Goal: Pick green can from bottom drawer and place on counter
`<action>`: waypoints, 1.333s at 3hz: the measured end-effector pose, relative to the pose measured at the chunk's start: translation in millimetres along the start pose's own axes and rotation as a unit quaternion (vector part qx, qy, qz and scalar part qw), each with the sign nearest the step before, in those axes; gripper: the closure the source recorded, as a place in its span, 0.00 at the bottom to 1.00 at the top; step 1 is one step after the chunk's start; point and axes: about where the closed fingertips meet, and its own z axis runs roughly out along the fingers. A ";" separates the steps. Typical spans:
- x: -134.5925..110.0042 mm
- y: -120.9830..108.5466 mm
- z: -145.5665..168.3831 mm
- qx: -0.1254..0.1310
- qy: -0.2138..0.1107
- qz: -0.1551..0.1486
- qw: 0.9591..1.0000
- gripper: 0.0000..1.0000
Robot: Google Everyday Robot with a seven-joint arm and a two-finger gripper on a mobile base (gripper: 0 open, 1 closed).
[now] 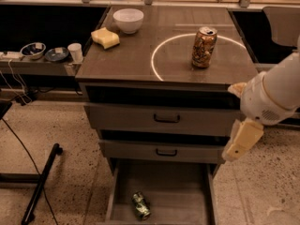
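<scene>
The green can (141, 205) lies on its side on the flat grey floor of the open bottom drawer (187, 198), left of its middle. The counter (131, 55) is the cabinet's top, marked with a thin white circle (157, 55). A taller orange-brown can (204, 47) stands upright inside that circle. My white arm (274, 95) reaches in from the right, and its cream end part (241, 139) hangs beside the cabinet's right front corner, level with the middle drawer. The gripper itself shows in the camera view. The arm is well above and to the right of the green can.
A white bowl (128, 20) and a yellow sponge (105, 37) sit at the counter's back left. A lower side shelf (28, 63) on the left holds two small bowls and a white cup (75, 52). A black stand leg (40, 182) lies on the floor at left.
</scene>
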 end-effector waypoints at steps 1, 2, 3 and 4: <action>-0.6 -5.2 3.8 0.014 -0.004 -0.010 1.000 0.00; 4.0 2.1 35.5 -0.026 -0.036 -0.003 0.999 0.00; 24.9 32.3 130.9 -0.108 -0.107 0.059 0.987 0.00; 34.5 55.3 189.7 -0.142 -0.169 0.074 0.973 0.00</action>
